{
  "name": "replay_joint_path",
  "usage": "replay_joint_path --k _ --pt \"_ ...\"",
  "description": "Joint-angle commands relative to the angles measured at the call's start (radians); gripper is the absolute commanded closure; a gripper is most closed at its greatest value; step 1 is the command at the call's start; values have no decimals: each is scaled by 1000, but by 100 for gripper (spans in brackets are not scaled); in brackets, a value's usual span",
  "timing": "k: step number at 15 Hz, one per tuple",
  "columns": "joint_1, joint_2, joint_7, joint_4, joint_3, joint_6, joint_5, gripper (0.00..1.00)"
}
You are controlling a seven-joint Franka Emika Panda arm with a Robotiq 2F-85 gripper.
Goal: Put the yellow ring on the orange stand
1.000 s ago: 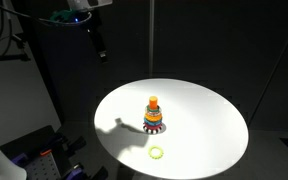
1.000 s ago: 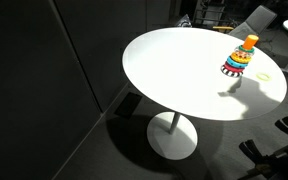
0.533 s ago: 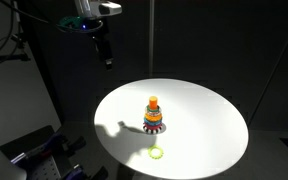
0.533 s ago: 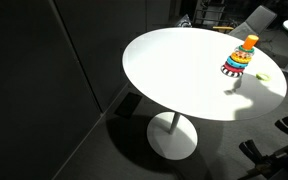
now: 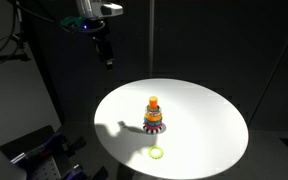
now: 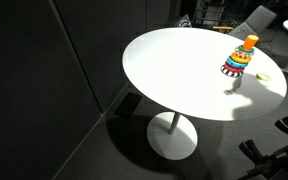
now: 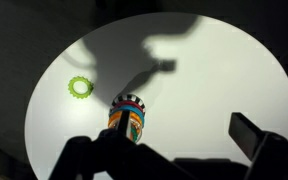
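The yellow ring [image 5: 157,153] lies flat on the white round table [image 5: 204,115], near its front edge; it also shows in an exterior view [image 6: 263,76] and in the wrist view [image 7: 79,87]. The orange stand [image 5: 154,113], a post stacked with coloured rings and an orange top, stands mid-table and shows in an exterior view [image 6: 243,57] and the wrist view [image 7: 129,115]. My gripper [image 5: 106,55] hangs high above the table's far left side, well away from both. In the wrist view its fingers [image 7: 179,140] are spread apart and hold nothing.
The table stands on a single pedestal [image 6: 172,135] in a dark room. Dark curtains hang around it. Equipment with cables [image 5: 39,155] sits at the lower left, and chair parts [image 6: 279,150] lie near the table's far side.
The arm moved slightly to the right and down between one second ago and half a second ago, then held still. Ring and stand have not moved.
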Motion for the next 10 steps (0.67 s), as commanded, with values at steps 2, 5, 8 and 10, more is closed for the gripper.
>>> replay_joint_path --k 2,5,8,10 --pt "-6 0 -3 2 5 -3 3 0" --pt "-18 22 1 8 -5 2 0 0" --pt "-33 42 -11 6 -21 38 2 0" --pt "-41 61 -19 6 -34 67 4 0"
